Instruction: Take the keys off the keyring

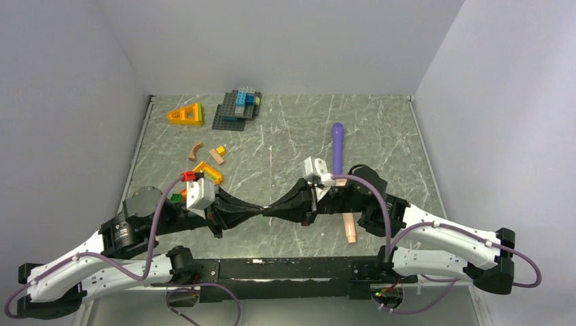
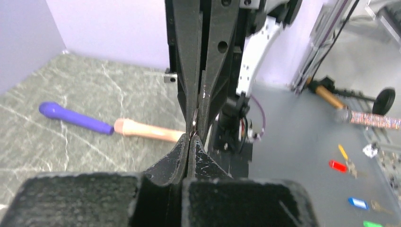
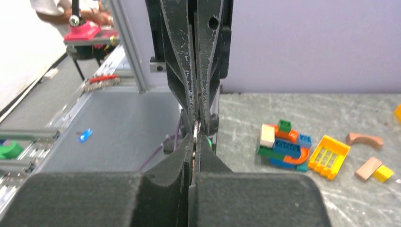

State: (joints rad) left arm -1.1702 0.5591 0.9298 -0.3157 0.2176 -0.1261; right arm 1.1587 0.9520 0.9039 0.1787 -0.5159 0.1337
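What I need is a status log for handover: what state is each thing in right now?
keyring: pinched edge-on in the right claw.
left claw: shut, empty.
right claw: shut on keyring.
green key: mostly hidden behind the claws; on the ring or off, cannot tell.
purple and tan sticks: lying flat.
brick stack: assembled, standing upright.

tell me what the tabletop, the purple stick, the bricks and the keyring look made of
Tabletop: grey with white veins, stone or stone-print laminate. Purple stick: smooth, matte; probably plastic or silicone. Bricks: bright, studded, moulded plastic. Keyring: thin silvery sliver with a bright edge, likely metal.
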